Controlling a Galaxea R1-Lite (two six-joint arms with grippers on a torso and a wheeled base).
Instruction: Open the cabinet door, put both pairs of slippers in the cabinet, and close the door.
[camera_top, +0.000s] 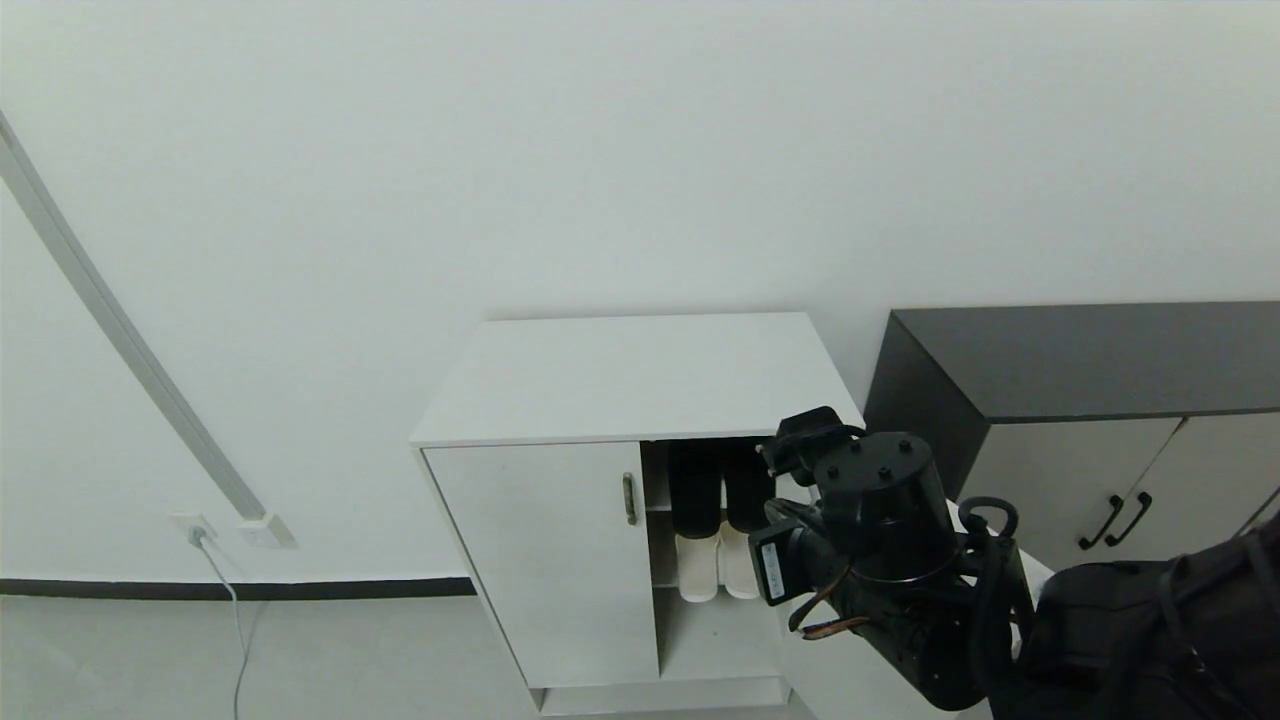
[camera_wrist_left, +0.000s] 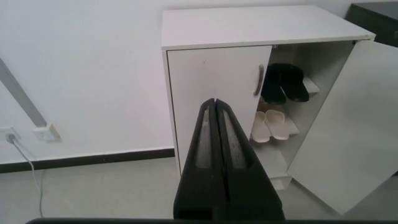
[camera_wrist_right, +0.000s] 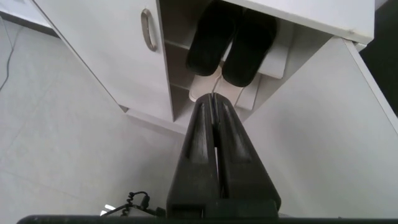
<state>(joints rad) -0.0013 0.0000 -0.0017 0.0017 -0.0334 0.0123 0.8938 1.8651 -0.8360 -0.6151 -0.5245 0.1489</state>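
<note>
Though closed, right jaws near slippers (camera_wrist_right: 211, 40)

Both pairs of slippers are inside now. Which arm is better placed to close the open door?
Probably the right. The right gripper sits close beside the open door, while the left gripper faces the closed door from farther back.

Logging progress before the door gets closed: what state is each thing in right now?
Right cabinet door: open.
Left cabinet door: shut.
Black slippers: inside, on upper shelf.
White slippers: inside, on shelf below.
Left gripper: shut, empty.
Right gripper: shut, empty.
</note>
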